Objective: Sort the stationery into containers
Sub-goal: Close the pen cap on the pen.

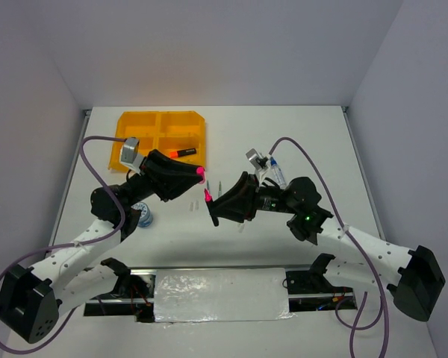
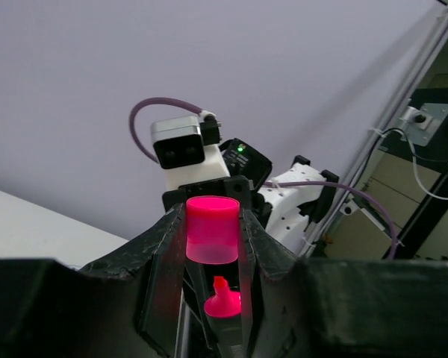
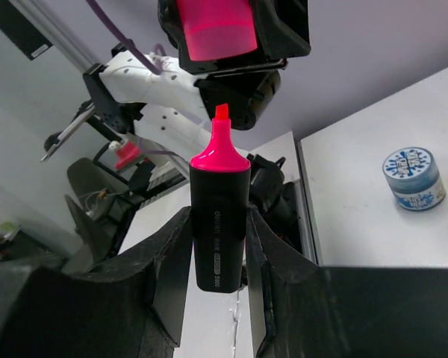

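1. Right gripper (image 3: 218, 224): clamped on black highlighter (image 3: 219, 195), pink tip bare (aimed at its cap), aloft off orange-yellow tray (image 1: 143, 125)'s near-right corner.
2. Left gripper (image 2: 211, 250): clamped on pink cap (image 2: 211, 224), closer to tray.
3. Recapping, judged: align axes, press straight.

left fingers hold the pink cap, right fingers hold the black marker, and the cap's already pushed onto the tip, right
No, the pink cap is off: the right wrist view shows a gap between it and the bare pink tip of the black marker. The rest stands: the left fingers hold the cap, the right fingers hold the marker.
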Controlling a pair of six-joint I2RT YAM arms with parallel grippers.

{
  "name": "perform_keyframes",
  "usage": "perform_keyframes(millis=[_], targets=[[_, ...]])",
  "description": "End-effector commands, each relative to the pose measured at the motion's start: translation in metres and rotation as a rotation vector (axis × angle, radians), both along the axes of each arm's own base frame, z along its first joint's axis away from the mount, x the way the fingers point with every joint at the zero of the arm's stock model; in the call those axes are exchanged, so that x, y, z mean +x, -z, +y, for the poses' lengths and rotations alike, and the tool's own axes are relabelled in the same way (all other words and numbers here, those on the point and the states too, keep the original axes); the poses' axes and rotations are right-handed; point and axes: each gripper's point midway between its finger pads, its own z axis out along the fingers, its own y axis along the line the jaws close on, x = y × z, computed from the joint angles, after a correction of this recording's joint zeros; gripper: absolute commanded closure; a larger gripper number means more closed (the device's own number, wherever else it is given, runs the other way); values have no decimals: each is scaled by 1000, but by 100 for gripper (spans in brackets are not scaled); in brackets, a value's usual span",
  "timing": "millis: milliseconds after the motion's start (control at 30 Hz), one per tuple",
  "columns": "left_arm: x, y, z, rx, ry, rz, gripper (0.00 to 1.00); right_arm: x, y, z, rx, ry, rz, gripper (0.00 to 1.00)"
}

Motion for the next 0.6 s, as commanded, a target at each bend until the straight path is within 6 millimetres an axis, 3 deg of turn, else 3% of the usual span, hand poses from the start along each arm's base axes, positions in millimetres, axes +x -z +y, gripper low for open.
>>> perform_keyframes(millis=[0,133,567], targets=[[-38,-31,12,-96,60,-208,100,-19,-42,-3,128,-81,-105,86],[-34,-32,14,-100,29,-186,100,-16,-52,-1,130,-36,-151,87],[-21,-23,13,-84,-41,-122,100,2,-44,10,65,25,-127,89]])
